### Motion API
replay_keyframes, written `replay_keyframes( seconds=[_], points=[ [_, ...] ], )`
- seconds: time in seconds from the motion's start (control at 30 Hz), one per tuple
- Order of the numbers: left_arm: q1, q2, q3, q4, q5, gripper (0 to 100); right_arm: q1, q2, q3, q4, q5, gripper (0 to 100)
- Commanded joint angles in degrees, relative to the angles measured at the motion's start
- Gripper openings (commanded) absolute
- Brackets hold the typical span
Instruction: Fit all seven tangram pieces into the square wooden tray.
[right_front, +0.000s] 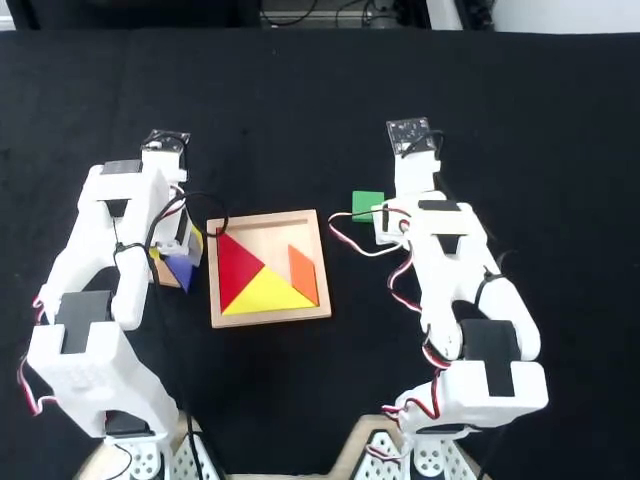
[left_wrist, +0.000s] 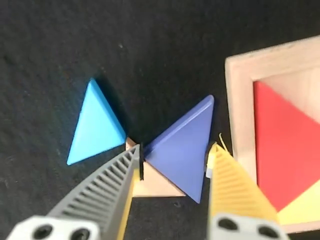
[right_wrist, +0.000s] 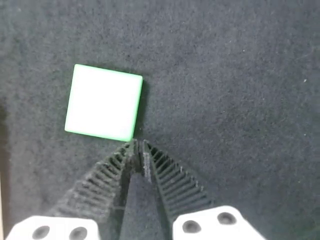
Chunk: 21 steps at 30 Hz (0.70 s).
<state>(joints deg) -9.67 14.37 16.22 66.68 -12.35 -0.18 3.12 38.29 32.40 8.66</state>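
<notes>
Currently the tray sits mid-table on the black cloth. It holds three pieces: a red triangle, a yellow triangle and an orange piece.

Left gripper: positioned just beside the tray's left edge, with jaws apart. One finger stands on each side of the dark blue triangle, close against its edges; contact cannot be confirmed. This triangle lies partly over a tan piece. A light blue triangle lies flat on the cloth, its corner near the tan piece, on the side away from the tray.

Right gripper: positioned to the right of the tray, jaws closed together and holding nothing. Its tip is just beside one edge of the green square, which lies flat on the cloth, outside the tray.
</notes>
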Motion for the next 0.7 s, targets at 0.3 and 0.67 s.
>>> replay_keyframes(
  seconds=[0.3, 0.67],
  points=[
    [0.04, -0.09, 0.31, -3.08, 3.78, 24, 0.88, -2.42, -0.04, -0.97, -0.26, 1.1],
    [-0.31, -0.09, 0.84, -3.69, 3.96, 24, 0.88, -2.42, -0.04, -0.88, -0.26, 1.1]
  ],
)
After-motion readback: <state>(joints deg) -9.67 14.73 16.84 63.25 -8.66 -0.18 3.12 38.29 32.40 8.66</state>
